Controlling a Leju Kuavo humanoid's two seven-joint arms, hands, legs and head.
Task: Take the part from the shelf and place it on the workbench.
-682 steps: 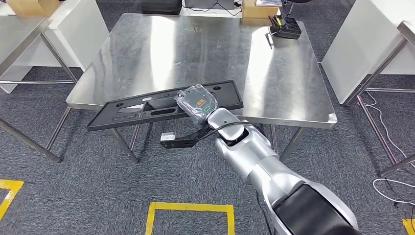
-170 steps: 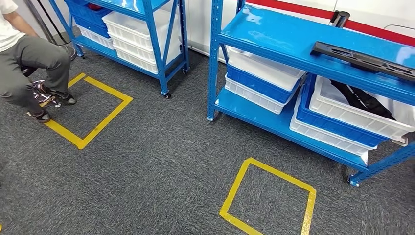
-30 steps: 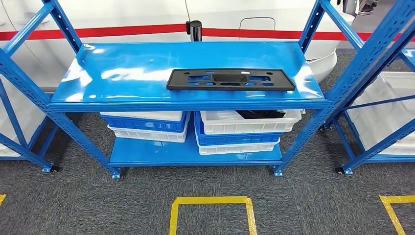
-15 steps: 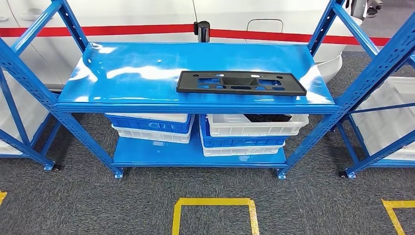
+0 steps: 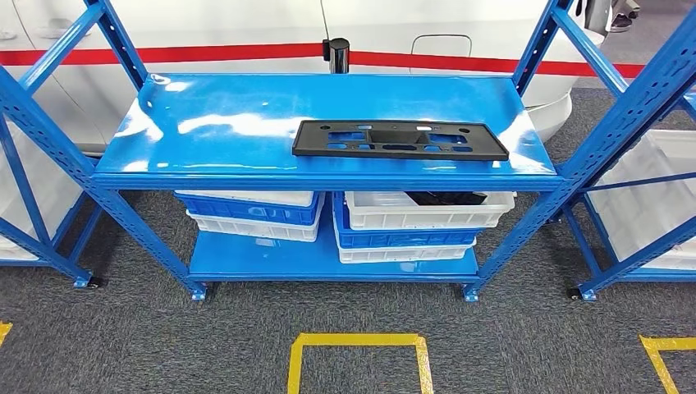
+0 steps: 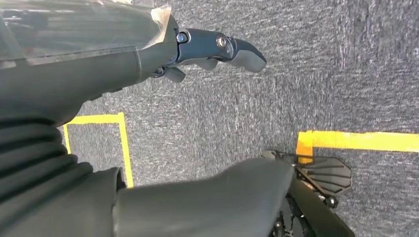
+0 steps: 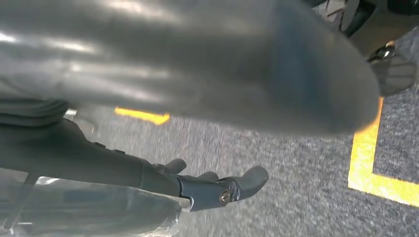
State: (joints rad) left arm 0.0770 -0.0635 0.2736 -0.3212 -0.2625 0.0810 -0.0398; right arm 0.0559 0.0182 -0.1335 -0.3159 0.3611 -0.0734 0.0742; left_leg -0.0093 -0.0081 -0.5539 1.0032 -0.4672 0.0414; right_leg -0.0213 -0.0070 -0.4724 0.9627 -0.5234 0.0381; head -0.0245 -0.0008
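A long, flat black plastic part with cut-out slots [image 5: 400, 139] lies flat on the glossy top board of the blue metal shelf [image 5: 246, 123], right of the middle and near the front edge, with bare board all around it. Behind the board a short black post [image 5: 336, 54] stands against a white car body, with a red barrier belt strung from the post. Under the top board, stacked white and blue plastic bins [image 5: 250, 214] sit on the lower level, and the white bin on the right [image 5: 427, 210] holds something dark. Blue perforated uprights [image 5: 611, 123] frame the bay at both sides, with more shelving beyond them. On the grey carpet [image 5: 148, 345] in front, yellow tape marks a square [image 5: 357, 341]. The wrist views look down at that carpet and tape instead of the shelf: the left hand [image 6: 212, 52] hangs with its dark fingers stretched out and loose, holding nothing, and the right hand [image 7: 217, 187] hangs the same way, fingers extended and apart with nothing between them, though that picture is blurred.
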